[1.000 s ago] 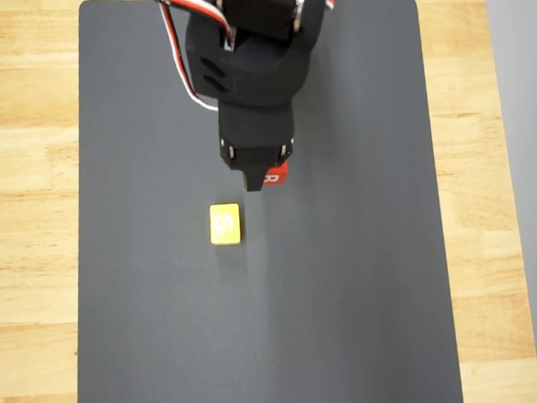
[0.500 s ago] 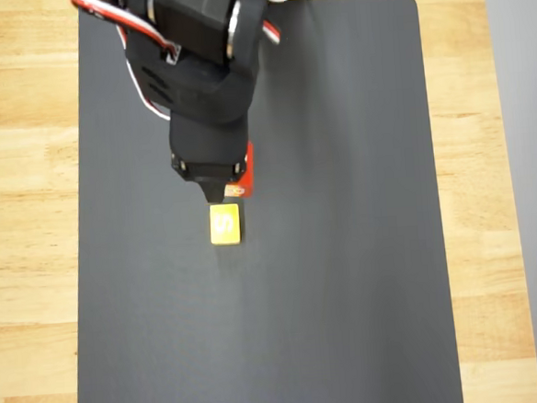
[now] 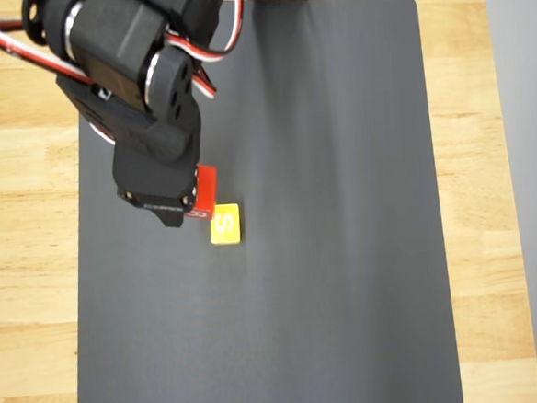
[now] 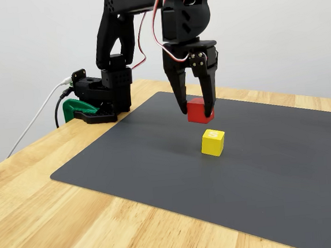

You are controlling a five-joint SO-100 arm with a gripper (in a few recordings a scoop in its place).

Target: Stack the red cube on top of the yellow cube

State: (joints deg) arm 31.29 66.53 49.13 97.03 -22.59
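The gripper [image 4: 198,110] holds the red cube [image 4: 199,110] clamped and clear of the mat [image 4: 285,166], just left of and behind the yellow cube [image 4: 213,142]. Transport step in hand; next requires alignment above the yellow cube, then lowering.

Pale wall [image 4: 30,37], wooden table [image 4: 58,226]
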